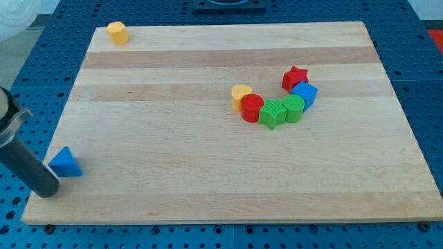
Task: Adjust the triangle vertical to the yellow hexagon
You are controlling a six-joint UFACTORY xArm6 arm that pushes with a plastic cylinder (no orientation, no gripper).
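Note:
A blue triangle (66, 162) lies near the board's left edge, toward the view's bottom. A yellow hexagon (118, 32) sits at the board's top left corner, far above the triangle and a little to its right. My tip (48, 191) is the lower end of a dark rod that slants in from the view's left. It rests just below and left of the blue triangle, close to it or touching; I cannot tell which.
A curved cluster sits right of centre: a yellow heart (241, 95), a red cylinder (252, 108), a green star (273, 113), a green cylinder (293, 108), a blue cube (304, 93) and a red star (295, 77). The wooden board (208, 173) lies on a blue perforated table.

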